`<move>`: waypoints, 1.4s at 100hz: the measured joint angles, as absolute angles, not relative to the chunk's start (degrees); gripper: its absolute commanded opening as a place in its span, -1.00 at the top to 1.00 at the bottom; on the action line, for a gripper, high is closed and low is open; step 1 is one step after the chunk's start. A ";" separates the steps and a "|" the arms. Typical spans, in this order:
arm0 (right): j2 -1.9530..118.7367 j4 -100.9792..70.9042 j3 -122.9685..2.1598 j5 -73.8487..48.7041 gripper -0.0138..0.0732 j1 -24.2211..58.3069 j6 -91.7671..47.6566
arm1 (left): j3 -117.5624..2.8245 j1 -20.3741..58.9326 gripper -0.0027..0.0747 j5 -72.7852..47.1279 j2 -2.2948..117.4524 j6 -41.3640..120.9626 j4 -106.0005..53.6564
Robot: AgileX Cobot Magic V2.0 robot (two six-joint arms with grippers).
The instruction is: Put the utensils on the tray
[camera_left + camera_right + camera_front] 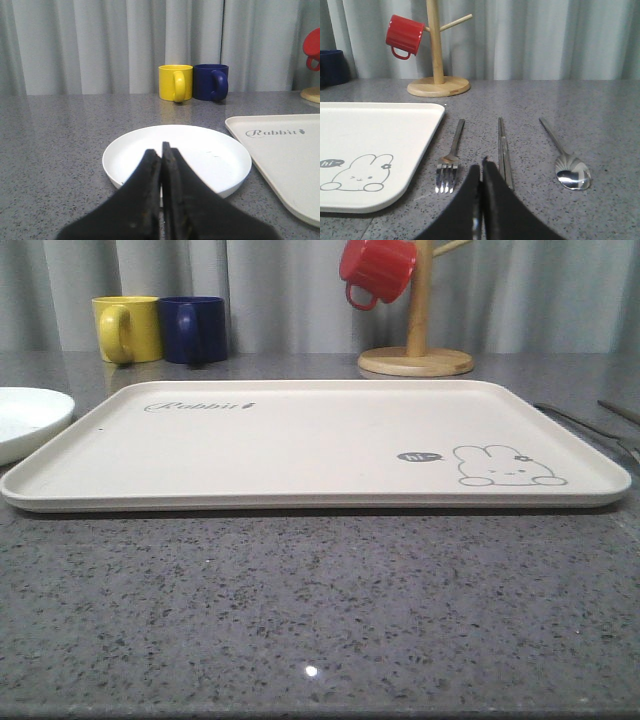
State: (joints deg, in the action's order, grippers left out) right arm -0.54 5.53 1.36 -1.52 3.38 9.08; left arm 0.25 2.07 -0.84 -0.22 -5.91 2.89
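Resting spot: a grey speckled table holds everything.
Tray: the big cream tray lies flat in the middle of the table, with a grey bunny drawing and the word "Rabbit" on it. Nothing lies on it.
Fork: the fork lies on the table just beside the tray's right edge.
Chopsticks: the chopsticks lie side by side between the fork and the spoon.
Spoon: the spoon lies farthest from the tray.
Left gripper: the left gripper is pressed closed with nothing in it, in front of the white plate.
Right gripper: the right gripper is pressed closed and holds nothing, near the fork and chopsticks.
Mugs: a yellow mug and a blue mug stand at the back.
Mug stand: a red mug hangs on a wooden stand.
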 measured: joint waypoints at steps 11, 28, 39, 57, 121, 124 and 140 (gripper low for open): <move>-0.54 5.53 1.36 -1.52 0.84 3.38 9.08 | 0.25 2.07 0.98 -0.84 -0.22 -5.91 2.89; -0.54 5.53 1.36 -1.52 0.84 3.38 9.08 | 0.25 2.07 0.98 -0.84 -0.22 -5.91 2.89; -0.54 5.53 1.36 -1.52 0.84 3.38 9.08 | 0.25 2.07 0.98 -0.84 -0.22 -5.91 2.89; -0.54 5.53 1.36 -1.52 0.84 3.38 9.08 | -0.69 2.07 0.98 -2.84 -0.22 -5.91 2.76; -0.54 5.53 1.36 -1.52 0.84 3.38 9.08 | -46.02 2.07 0.98 -44.51 36.16 -5.91 2.41; -0.54 5.53 1.36 -1.52 0.84 3.38 9.08 | -47.26 2.07 0.98 -45.28 37.97 -5.91 2.41; -0.54 5.53 1.36 -1.52 0.84 3.38 9.08 | -51.05 2.07 0.98 -46.78 45.90 -5.91 2.37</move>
